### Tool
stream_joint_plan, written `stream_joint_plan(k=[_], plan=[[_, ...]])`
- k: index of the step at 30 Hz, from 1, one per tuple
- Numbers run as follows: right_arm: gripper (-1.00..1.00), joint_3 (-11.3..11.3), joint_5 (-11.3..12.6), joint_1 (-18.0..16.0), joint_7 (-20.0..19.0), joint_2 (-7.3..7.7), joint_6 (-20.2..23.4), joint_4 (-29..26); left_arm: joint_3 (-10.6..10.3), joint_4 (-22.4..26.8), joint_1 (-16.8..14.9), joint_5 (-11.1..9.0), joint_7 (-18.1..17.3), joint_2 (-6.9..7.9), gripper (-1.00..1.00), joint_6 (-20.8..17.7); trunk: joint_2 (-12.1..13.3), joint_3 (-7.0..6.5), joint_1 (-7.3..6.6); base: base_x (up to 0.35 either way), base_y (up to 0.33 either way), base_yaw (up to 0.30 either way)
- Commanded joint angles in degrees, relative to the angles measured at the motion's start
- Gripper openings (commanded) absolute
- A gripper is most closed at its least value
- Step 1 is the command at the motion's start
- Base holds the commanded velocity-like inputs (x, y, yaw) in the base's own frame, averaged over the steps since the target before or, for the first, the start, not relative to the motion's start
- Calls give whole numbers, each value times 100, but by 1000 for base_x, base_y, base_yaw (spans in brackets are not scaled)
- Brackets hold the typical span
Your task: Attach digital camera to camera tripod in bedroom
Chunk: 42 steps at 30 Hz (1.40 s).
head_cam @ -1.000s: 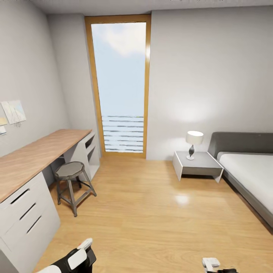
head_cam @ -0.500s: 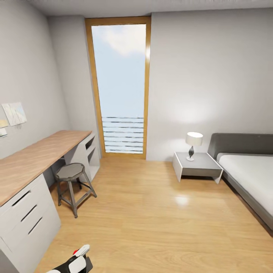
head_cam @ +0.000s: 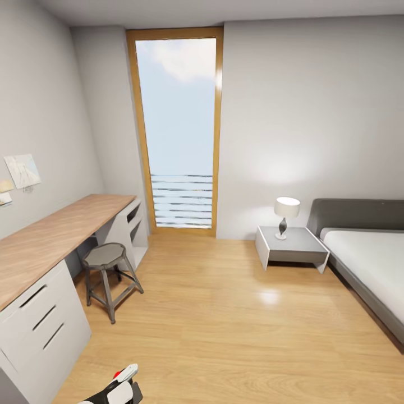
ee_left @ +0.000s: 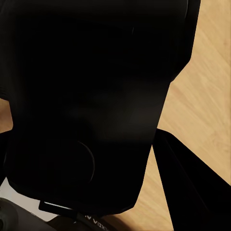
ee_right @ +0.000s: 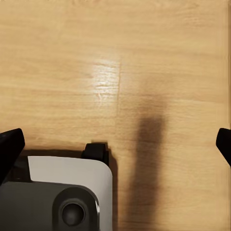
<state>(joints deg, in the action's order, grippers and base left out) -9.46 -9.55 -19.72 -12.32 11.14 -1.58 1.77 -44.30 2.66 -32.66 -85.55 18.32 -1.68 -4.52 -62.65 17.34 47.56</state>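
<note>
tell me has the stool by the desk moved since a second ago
No. The stool holds the same spot beside the desk; both shift together slightly in the head view, so the camera moved, not the stool.

A tabletop [head_cam: 50, 238] runs along the left wall, a stool [head_cam: 105, 255] at its edge. The nightstand [head_cam: 292, 247], bearing a lamp [head_cam: 286, 216], stands beside the bed [head_cam: 365, 252] on the right.

1. The camera [ee_left: 91, 96] is a black boxy body close against my left wrist lens, with a round ring faintly visible on its face and plank floor past its edge.
2. At the bottom of my head view, a white-and-black piece with a red dot shows.
3. The bedroom [head_cam: 308, 112] has pale grey walls and a light wood floor.
</note>
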Motion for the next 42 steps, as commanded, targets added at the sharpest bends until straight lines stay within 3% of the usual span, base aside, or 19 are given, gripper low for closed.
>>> stream_joint_plan(k=[1,13,20,24,27,33,42], plan=[[100,-50,-56,-20,7,-1,-19,16,-46,8,-4,-15,25,0,-100,-23,37,-12,-22,0,0,0],[100,-39,-67,-40,86,-21,26,16,-44,-37,265,-7,-250,19,-100,-26,518,-227,-286,0,0,0],[100,-30,-71,-78,89,-37,-11,16,-44,-61,959,-6,-495,1,-100,-18,799,-353,-440,0,0,0],[100,-30,-71,29,83,-41,-27,16,-47,-69,1518,28,-867,2,-100,12,959,-425,-527,0,0,0],[100,-30,-77,158,80,-41,-41,16,-45,-73,1735,135,-994,1,-100,91,1080,-479,-593,0,0,0],[100,-35,-51,370,54,-42,-156,16,-44,-166,2061,599,-1117,4,-100,609,1320,-586,-725,0,0,0],[100,-32,-41,504,46,-49,-225,16,-44,-232,2140,759,-1156,0,-100,964,1681,-748,-923,0,0,0]])
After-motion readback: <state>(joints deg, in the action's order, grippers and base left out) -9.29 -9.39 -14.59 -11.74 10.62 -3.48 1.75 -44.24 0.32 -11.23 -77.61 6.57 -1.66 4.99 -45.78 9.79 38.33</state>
